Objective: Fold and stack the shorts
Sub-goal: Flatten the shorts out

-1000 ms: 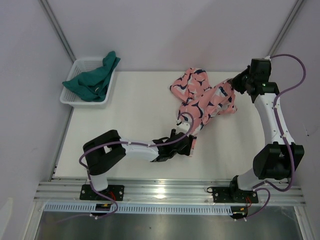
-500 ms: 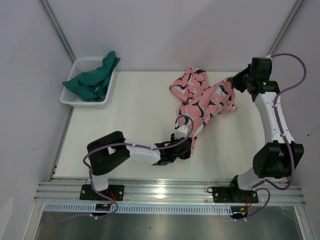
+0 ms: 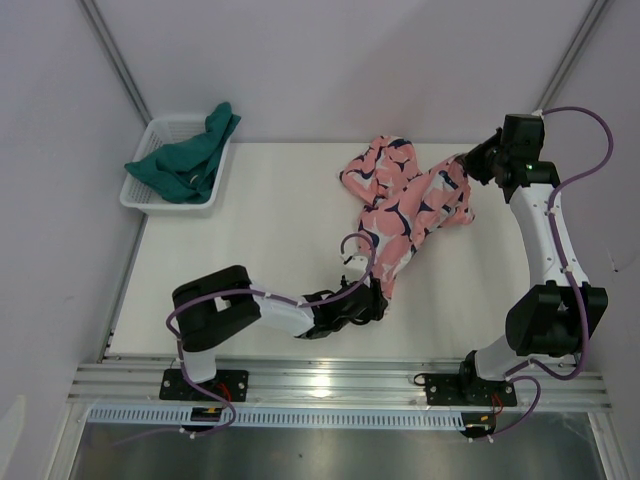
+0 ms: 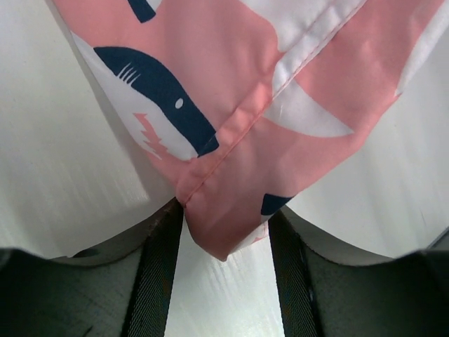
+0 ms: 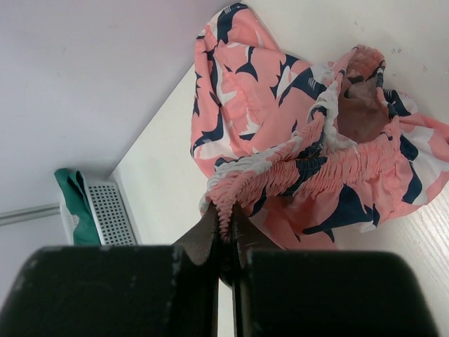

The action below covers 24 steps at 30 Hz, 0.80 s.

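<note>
The salmon-pink shark-print shorts (image 3: pixel 402 203) lie crumpled at the table's back right, stretched between both arms. My right gripper (image 3: pixel 467 164) is shut on their gathered elastic waistband (image 5: pixel 317 167), with the fabric pinched between its fingers (image 5: pixel 226 223). My left gripper (image 3: pixel 377 299) sits low on the table at the shorts' near leg corner (image 4: pixel 224 232). That corner pokes in between the fingers (image 4: pixel 158 274), which stand apart on either side, open. The dark teal shorts (image 3: pixel 186 160) are heaped in the white basket (image 3: pixel 138 196) at the back left.
The mesh basket (image 5: pixel 106 210) with the teal shorts (image 5: pixel 70 188) stands against the left wall. Grey walls close off the back and sides. An aluminium rail (image 3: pixel 330 378) with both arm bases runs along the near edge.
My left gripper has crept up to the pink shorts' near corner and its fingers have narrowed around it. The right gripper keeps its grip and has barely shifted.
</note>
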Tool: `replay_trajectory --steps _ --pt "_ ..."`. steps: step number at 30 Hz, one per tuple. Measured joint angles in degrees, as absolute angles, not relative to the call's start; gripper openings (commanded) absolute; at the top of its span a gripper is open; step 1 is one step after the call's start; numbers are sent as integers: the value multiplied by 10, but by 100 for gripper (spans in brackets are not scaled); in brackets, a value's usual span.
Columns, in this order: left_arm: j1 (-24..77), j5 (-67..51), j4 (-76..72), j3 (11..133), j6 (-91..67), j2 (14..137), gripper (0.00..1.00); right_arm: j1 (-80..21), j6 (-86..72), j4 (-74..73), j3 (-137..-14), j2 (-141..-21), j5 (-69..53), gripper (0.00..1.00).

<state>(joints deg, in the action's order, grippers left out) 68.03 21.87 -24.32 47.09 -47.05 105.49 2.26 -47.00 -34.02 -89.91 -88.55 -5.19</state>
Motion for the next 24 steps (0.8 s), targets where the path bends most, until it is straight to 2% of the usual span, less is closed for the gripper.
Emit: replay_trajectory --steps 3,6,10,11,13,14,18,24 --pt "686 221 -246 468 -489 1055 53 23 -472 -340 -899 -886 -54 0" --pt "690 223 -251 465 -507 1057 48 23 -475 -340 -899 -886 -55 0" --pt "691 227 -250 466 -521 1063 24 24 -478 -340 -899 -886 -55 0" --pt "691 229 -242 470 -523 1064 15 24 -478 -340 -899 -886 -55 0" --pt "691 243 -213 482 -523 1066 8 25 -478 -340 -899 -886 -55 0" --pt "691 251 -194 490 -522 1066 0 26 -478 -340 -899 -886 -56 0" --pt "672 283 -105 522 -499 1053 0 34 -478 -340 -899 -886 -62 0" --pt "584 359 61 548 -418 960 0 57 -483 -358 -921 -890 -80 0"
